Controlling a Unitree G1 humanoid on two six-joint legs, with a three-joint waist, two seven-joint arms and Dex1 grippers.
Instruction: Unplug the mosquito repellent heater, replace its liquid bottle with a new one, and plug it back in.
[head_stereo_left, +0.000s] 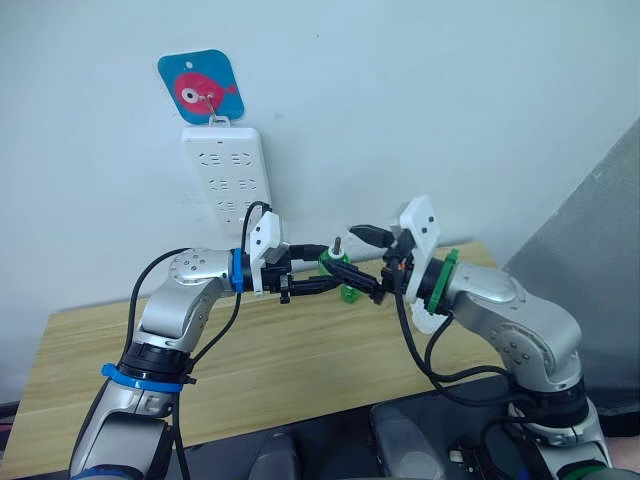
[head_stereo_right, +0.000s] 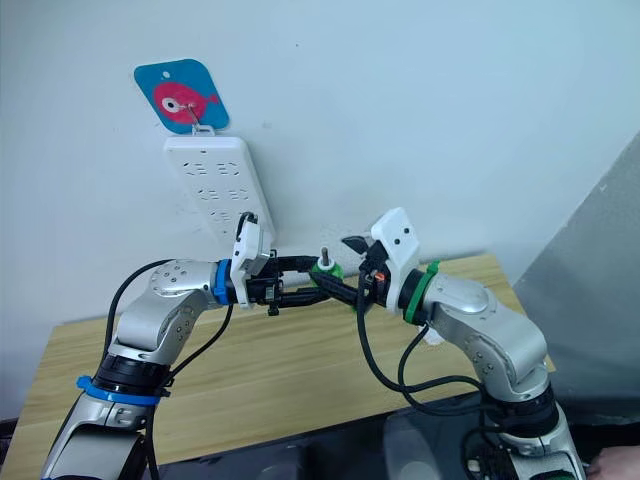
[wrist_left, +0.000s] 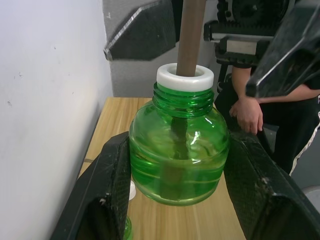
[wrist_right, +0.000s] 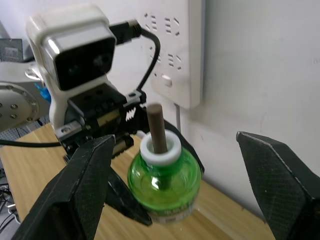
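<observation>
Green bottle (wrist_left: 178, 150) sits clamped in left tool (wrist_left: 175, 200).

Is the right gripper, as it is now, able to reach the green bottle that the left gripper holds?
Probably yes. The right gripper is open with its fingers on either side of the green bottle, nothing between. The left gripper clamps the bottle's body, leaving the neck and wick free.

I see a clear green bottle (wrist_left: 179, 155) with white collar and brown wick, black claw fingers (wrist_left: 260, 190), a white power strip (head_stereo_left: 226, 175), pale wood-grain worktop (head_stereo_left: 300, 370)
</observation>
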